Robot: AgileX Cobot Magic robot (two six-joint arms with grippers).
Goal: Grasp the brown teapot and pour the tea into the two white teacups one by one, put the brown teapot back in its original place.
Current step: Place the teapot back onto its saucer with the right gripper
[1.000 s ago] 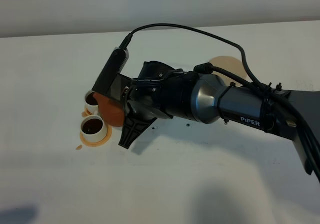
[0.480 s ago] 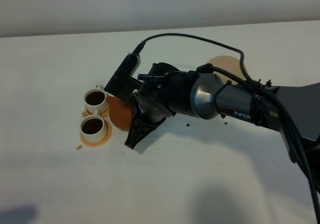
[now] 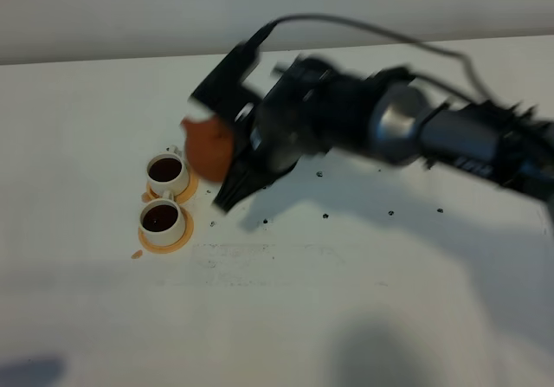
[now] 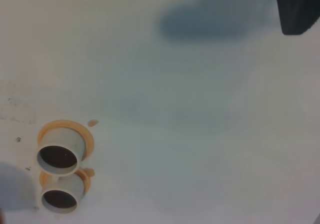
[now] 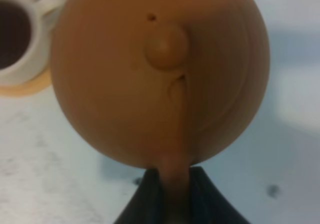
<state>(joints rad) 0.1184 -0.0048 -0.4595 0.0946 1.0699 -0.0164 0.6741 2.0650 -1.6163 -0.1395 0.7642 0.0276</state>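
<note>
R gripper (image 5: 176, 194): jaws clamped on handle of brown teapot (image 3: 208, 145).
Teapot: airborne, just beside rear teacup (image 3: 166, 172); has risen and levelled vs half a sec ago.
Cups: both white teacups dark-filled; front teacup (image 3: 161, 220) on orange saucer (image 3: 164, 241).
Spill: drop by saucer.
Meaning: pouring judged done; return to coaster next.
L gripper: not seen.

Brown teapot (image 3: 209, 145) now higher, away from the teacups (image 3: 164, 196).

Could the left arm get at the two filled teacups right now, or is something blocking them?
Probably yes. In the left wrist view the two white teacups stand uncovered on orange saucers. The right end effector holds the brown teapot close beside them, so crowding is possible.
</note>
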